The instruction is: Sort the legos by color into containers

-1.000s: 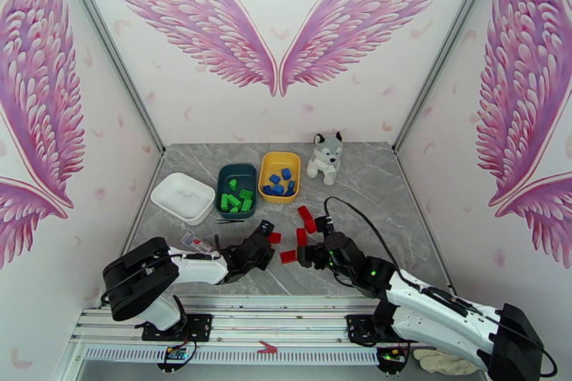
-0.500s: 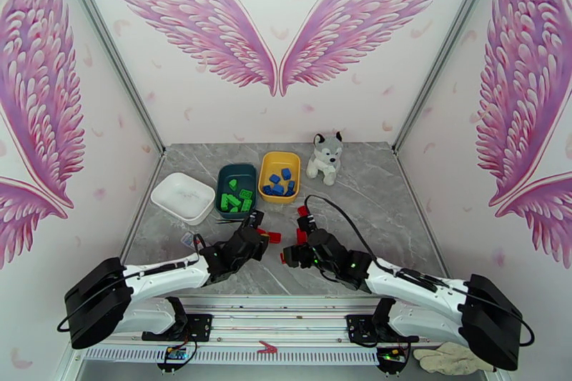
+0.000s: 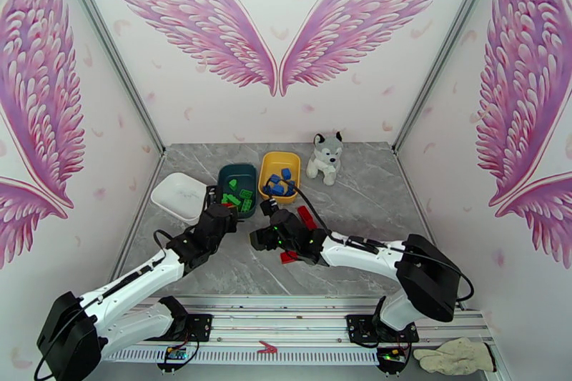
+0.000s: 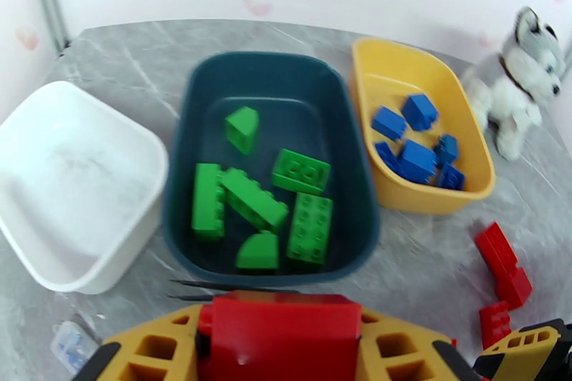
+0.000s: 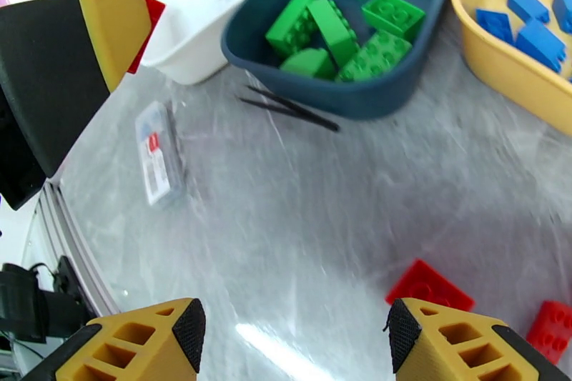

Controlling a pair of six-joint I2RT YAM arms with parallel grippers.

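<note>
Left gripper (image 4: 286,343): clamped on a red brick (image 4: 286,325), which sits square between the yellow fingers. It hangs just short of the near rim of the dark teal tray (image 4: 272,61), with the white tray (image 4: 71,175) at its 10 o'clock.

Right gripper (image 5: 289,332): jaws wide apart, nothing in them, low over bare table. One of the loose red bricks (image 5: 429,288) lies just past its right finger, at about 1 o'clock.

Table clutter near the grippers: black tweezers (image 5: 286,107) touching or nearly touching the teal tray's near wall, and a small clear packet (image 5: 159,154) at 9 o'clock from them. Neither is task stuff.

Progress, my read:
- Green bricks (image 4: 254,198): six counted, all inside the teal tray. No green on the table, so done.
- Blue bricks (image 4: 418,161): a cluster inside the yellow tray (image 4: 429,200), at 3 o'clock from the teal one. No blue loose, so done.
- Red: none binned. The white tray is bare, so it's presumably the red bin. At least three reds are loose on the table at 4 o'clock from the yellow tray, plus the one in the left gripper.

Roughly two colours of three are sorted. What's left is dropping the held brick in white, then shuttling the remaining reds.

Plush husky (image 4: 518,75) sits at the far right, clear of the trays.
</note>
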